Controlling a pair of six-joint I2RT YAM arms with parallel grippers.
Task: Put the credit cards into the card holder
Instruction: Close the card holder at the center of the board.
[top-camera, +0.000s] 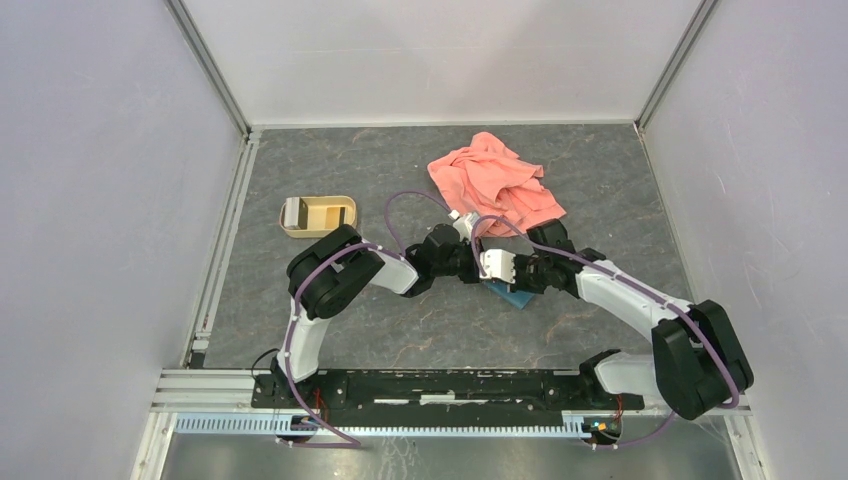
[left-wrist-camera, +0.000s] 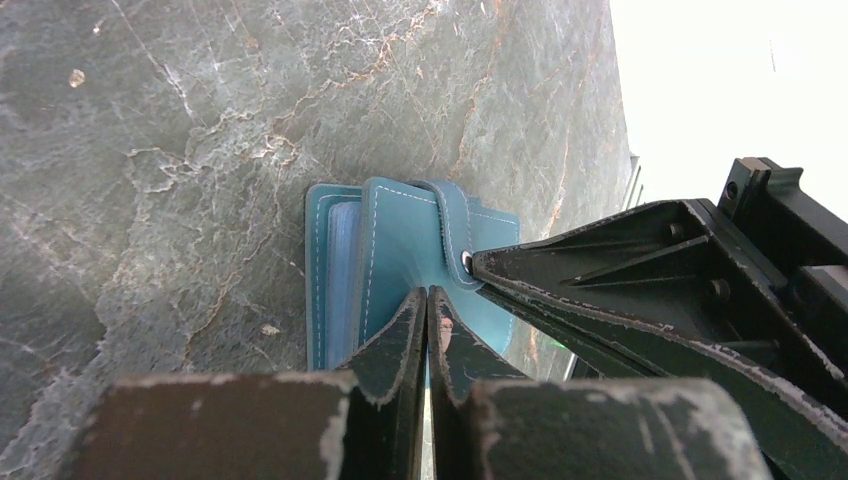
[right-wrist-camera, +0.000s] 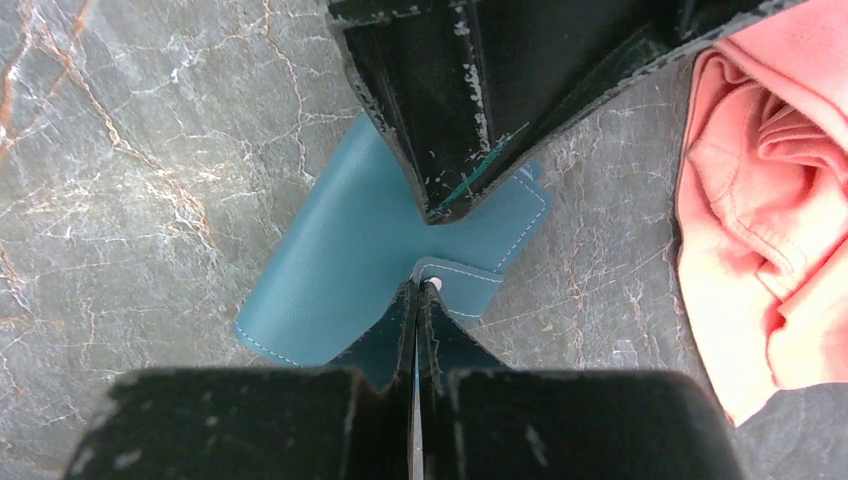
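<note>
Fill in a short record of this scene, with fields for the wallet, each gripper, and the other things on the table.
wallet: teal, on the grey table between both arms
left gripper: shut on the wallet's cover
right gripper: shut on its snap strap
cards: none clearly visible
cloth: pink, crumpled, just beyond the wallet
tray: tan, far left of the table

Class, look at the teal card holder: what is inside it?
Only a sliver of lighter blue lining shows at the open edge of the card holder. No card is visible; its cover, the left gripper and the right gripper hide the rest.
</note>
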